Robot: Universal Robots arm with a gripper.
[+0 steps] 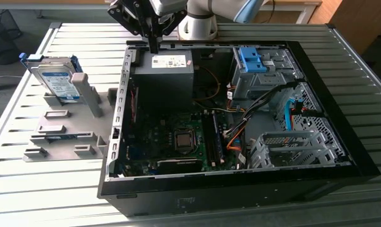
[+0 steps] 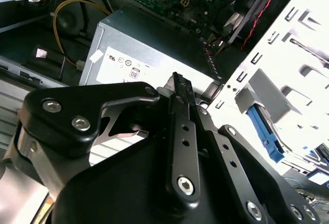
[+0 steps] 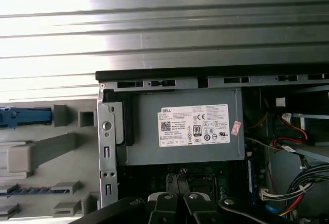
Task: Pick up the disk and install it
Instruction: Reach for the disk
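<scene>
The disk [image 1: 56,81], silver with a white-and-blue label in a blue carrier, leans upright on a grey stand [image 1: 67,137] at the exterior view's left, outside the computer case. Its blue carrier edge [image 3: 25,116] appears in the first wrist view. My gripper [image 1: 154,46] hangs over the far rim of the open case [image 1: 241,187], just above the grey power supply [image 1: 165,75], well to the right of the disk. Its black fingers [image 2: 181,126] are pressed together with nothing between them.
Inside the case lie a motherboard [image 1: 177,137], loose cables [image 1: 241,127], a metal drive cage [image 1: 291,146] and a blue-fronted bay [image 1: 250,59]. A grey post [image 1: 89,92] stands beside the disk. The case and stand rest on a slatted metal table [image 1: 45,189].
</scene>
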